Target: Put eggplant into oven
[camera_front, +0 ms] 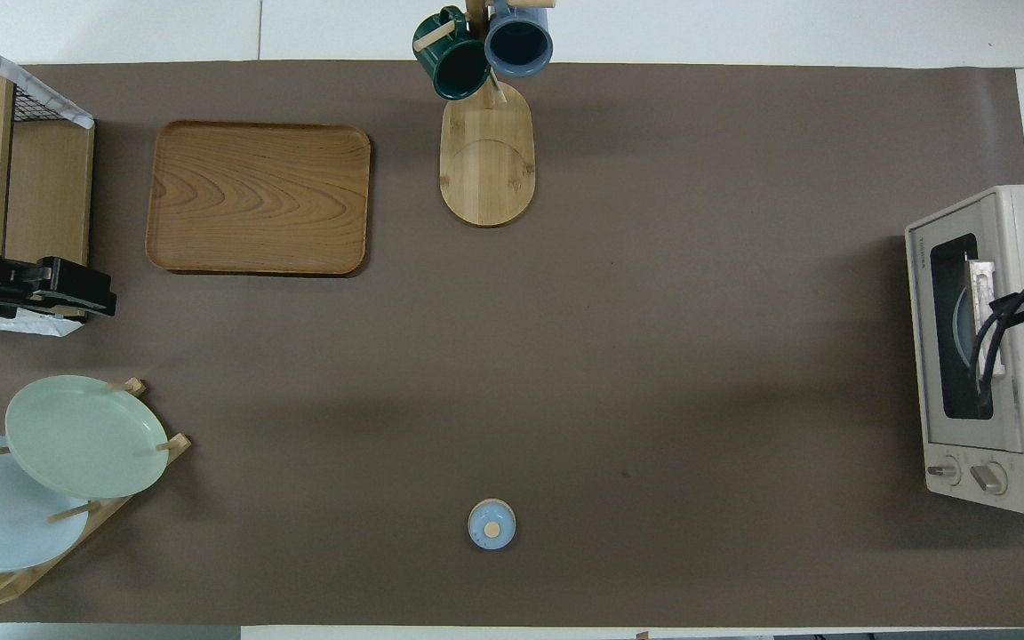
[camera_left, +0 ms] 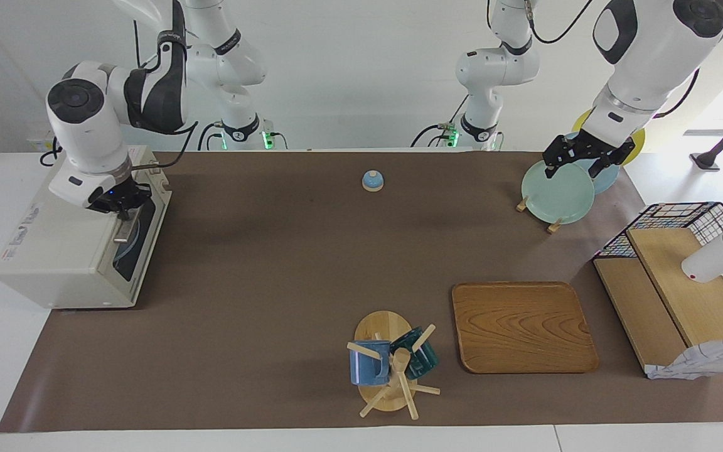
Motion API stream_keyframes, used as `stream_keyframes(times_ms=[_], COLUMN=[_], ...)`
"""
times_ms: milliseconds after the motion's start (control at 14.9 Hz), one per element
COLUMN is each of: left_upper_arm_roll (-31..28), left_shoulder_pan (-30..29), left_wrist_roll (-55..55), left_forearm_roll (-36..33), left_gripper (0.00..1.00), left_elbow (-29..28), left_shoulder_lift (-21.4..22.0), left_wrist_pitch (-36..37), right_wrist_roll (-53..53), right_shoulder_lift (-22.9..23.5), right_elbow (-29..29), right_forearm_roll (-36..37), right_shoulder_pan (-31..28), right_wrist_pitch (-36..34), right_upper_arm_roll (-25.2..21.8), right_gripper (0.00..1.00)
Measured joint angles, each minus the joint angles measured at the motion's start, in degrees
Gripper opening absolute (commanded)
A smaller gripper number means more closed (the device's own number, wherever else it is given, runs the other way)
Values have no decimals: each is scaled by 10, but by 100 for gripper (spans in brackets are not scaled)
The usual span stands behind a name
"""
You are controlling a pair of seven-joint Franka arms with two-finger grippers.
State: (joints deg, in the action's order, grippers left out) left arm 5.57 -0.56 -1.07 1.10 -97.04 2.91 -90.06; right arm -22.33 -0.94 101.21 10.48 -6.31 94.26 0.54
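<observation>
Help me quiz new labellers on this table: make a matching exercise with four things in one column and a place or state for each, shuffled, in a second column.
Things:
1. oven
2. wooden tray
3. pale green plate
4. dark green mug

Places or states:
A. hangs on the mug tree
B. door shut, at the right arm's end of the table
C. lies flat on the brown mat
D. leans in the plate rack

Pairs: 1-B, 2-C, 3-D, 4-A
</observation>
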Motion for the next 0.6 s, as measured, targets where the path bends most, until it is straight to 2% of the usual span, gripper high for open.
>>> stream_keyframes(times_ms=[67, 134, 201, 602], left_upper_arm_roll=[0, 0, 0, 0], left_shoulder_pan=[0, 0, 0, 0], left_wrist_roll=[0, 0, 0, 0], left_forearm_roll=[0, 0, 0, 0], left_gripper=[100, 100, 100, 100], left_elbow=[0, 0, 0, 0], left_shoulder_lift=[0, 0, 0, 0], left_wrist_pitch=[0, 0, 0, 0], right_wrist_roll=[0, 2, 6, 75], right_shoulder_lift=[-2, -3, -2, 4], right_elbow=[-22, -36, -42, -44], right_forearm_roll=[-23, -42, -57, -69], right_shoulder_pan=[0, 0, 0, 25], right_wrist_pitch=[-20, -29, -31, -33], right_upper_arm_roll=[2, 4, 5, 5], right_gripper=[55, 89, 100, 100])
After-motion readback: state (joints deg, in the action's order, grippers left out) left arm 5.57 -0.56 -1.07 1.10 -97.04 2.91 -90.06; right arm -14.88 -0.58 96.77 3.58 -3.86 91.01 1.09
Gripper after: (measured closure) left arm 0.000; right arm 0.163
